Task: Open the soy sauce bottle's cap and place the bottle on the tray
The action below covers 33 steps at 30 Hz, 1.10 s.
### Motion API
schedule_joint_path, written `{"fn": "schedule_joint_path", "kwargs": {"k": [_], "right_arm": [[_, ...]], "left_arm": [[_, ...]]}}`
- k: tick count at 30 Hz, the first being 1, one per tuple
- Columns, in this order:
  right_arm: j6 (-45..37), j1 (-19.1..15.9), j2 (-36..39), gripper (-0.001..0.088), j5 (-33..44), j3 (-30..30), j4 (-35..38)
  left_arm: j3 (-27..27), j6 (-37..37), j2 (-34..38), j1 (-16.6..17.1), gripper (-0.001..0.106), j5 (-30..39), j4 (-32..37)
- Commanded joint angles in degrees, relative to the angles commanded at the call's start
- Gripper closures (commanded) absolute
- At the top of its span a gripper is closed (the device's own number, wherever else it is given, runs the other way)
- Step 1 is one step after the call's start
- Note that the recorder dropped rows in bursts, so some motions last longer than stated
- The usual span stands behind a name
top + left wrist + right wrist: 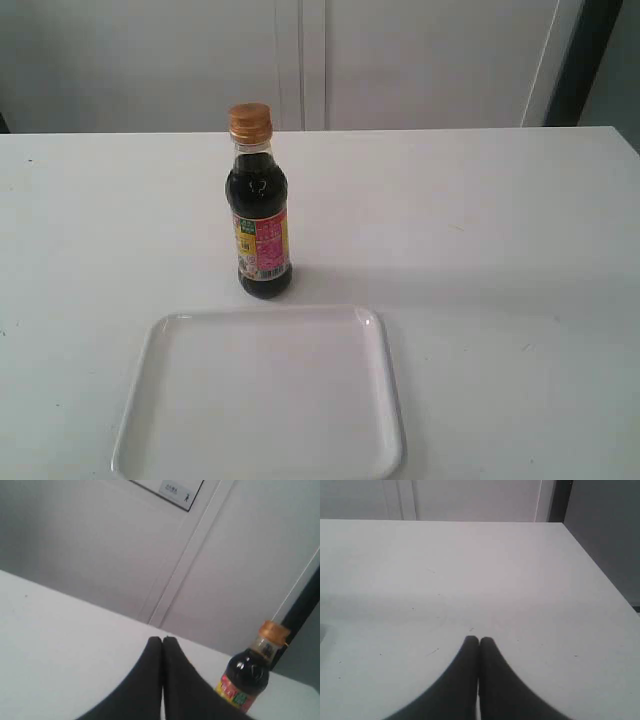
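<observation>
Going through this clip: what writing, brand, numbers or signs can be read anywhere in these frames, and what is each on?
Nothing can be quoted.
Label on the soy sauce bottle: there is print on pink, yellow and green, too blurred to read in both views that show it.
Wall sign: a small walking-figure pictogram beside tiny characters, too small to read.
Cap: no lettering visible.

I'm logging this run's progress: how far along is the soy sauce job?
Nothing looks done yet. The soy sauce bottle stands upright on the table, just outside the tray, which holds nothing, and the cap is closed. Nothing is in hand: the left gripper and right gripper are both shut, empty and clear of the bottle. Left to do: open the cap and set the bottle on the tray.
</observation>
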Motion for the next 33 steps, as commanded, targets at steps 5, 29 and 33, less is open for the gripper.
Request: {"fn": "schedule_joint_path", "kwargs": {"k": [5,29,33], "right_arm": [[0.0,0.0,0.0,0.0868,0.0,0.0,0.0],[0.0,0.0,0.0,0.0868,0.0,0.0,0.0],[0.0,0.0,0.0,0.0868,0.0,0.0,0.0]], "left_arm": [[-5.56,0.0,8.01,0.0,0.105,3.13,6.28],[-24.36,-35.43,45.78,-0.22,0.105,-22.09,51.85],[-27.05,-37.13,52.02,-0.22,0.09,-34.43,57.47]]}}
